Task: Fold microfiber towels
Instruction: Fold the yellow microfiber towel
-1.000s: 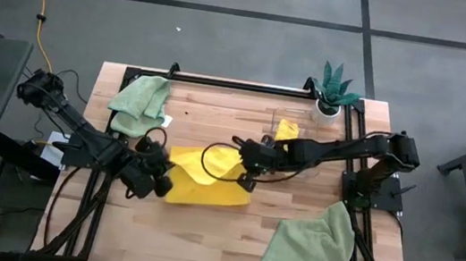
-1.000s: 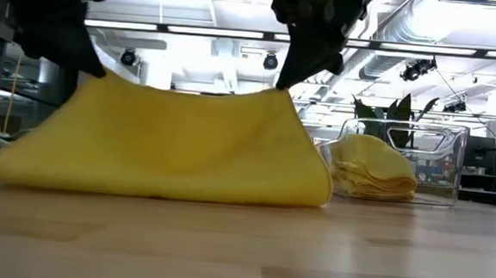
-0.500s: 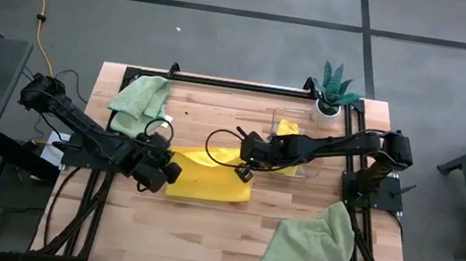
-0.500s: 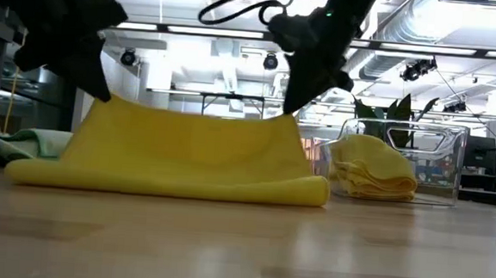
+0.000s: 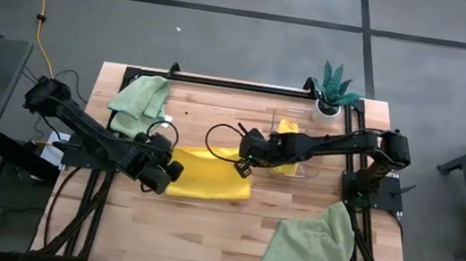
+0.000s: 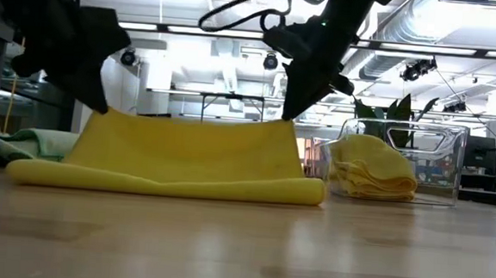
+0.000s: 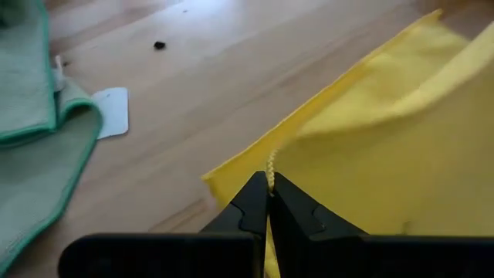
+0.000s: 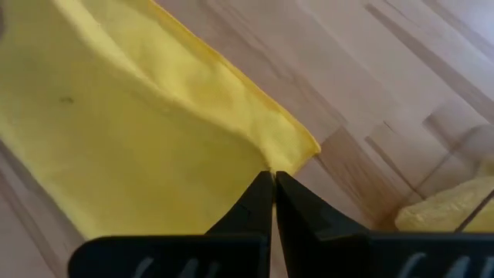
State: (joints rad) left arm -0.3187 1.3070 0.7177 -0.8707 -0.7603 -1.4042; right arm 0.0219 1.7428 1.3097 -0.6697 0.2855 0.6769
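A bright yellow towel [image 5: 209,177] lies in the middle of the table, doubled over. Its folded near edge [image 6: 167,184] rests on the wood and its upper layer rises behind it. My left gripper [image 5: 161,164] is shut on the towel's raised left corner. My right gripper [image 5: 246,157] is shut on its raised right corner. In the low view the left gripper [image 6: 103,109] and the right gripper [image 6: 285,117] hold the upper edge between them, a little above the table. My left gripper pinches the towel's raised left corner [image 7: 270,161] between its two fingertips, coming slanting down from the left. The upper layer slopes down from there to the fold on the table. My right gripper pinches the raised right corner [image 8: 268,161] at the hemmed edge between its two fingertips, slanting down from the right. The edge between the two grippers [image 6: 193,118] sags only slightly.
A pale green towel [image 5: 139,100] lies bunched at the far left, and another [image 5: 313,240] lies at the near right. A clear bin [image 6: 402,161] holding folded yellow towels stands just right of the right gripper. A potted plant [image 5: 336,90] stands at the far right corner.
Both grippers have moved toward the far edge and down, carrying the yellow towel's upper edge with them. The raised layer now stands lower and leans further back. The folded near edge has stayed on the table.
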